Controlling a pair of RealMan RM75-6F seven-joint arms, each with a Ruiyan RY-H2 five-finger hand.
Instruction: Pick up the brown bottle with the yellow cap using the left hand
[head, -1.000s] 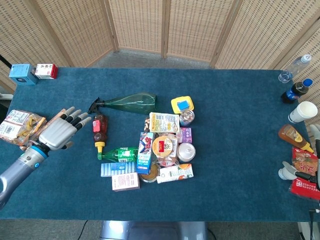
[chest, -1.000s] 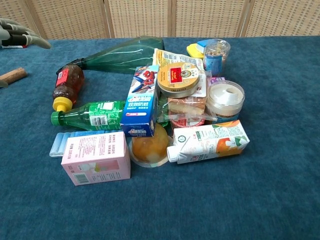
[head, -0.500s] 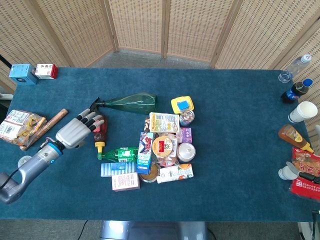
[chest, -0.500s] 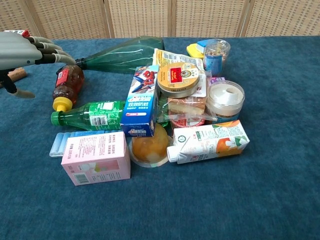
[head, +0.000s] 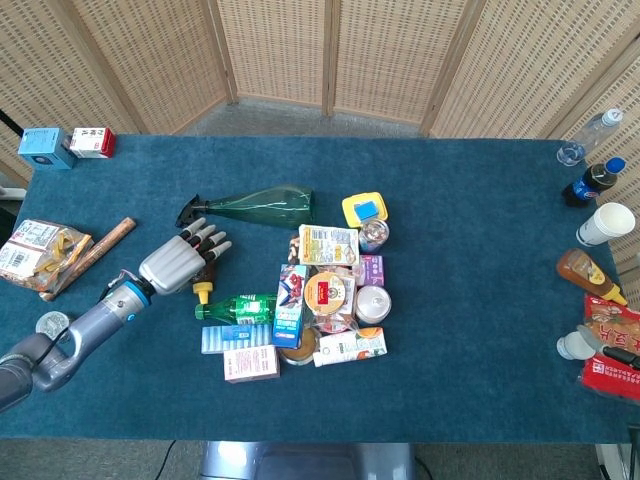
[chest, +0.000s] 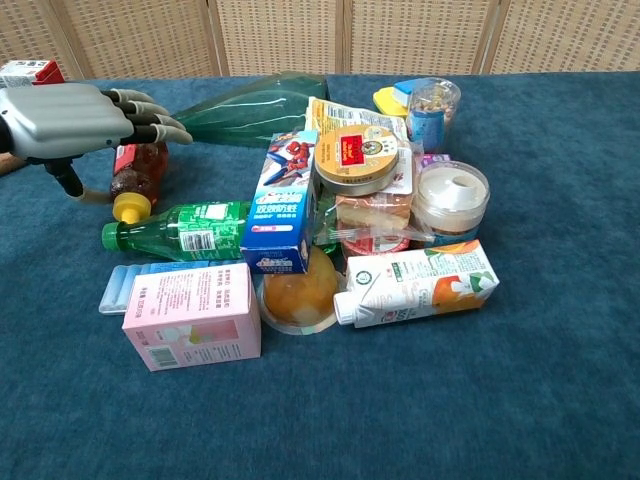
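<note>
Two views show the left hand (head: 180, 262) down low at the brown bottle (chest: 137, 170) toward the left side of the table (head: 480, 300), palm down with its fingers (chest: 150, 112) spread and extended across the bottle's body, holding nothing. That bottle lies on its side with its yellow cap (chest: 129, 207) pointing toward the front edge, just beside the neck of the small green bottle (chest: 180, 229). Behind it lies the large green spray bottle (head: 255, 206). Close at the front sit a pink box (chest: 193, 316) and a blue carton (chest: 285, 205). Whether the fingers touch the brown bottle, I cannot tell. Only one view shows the right hand.
</note>
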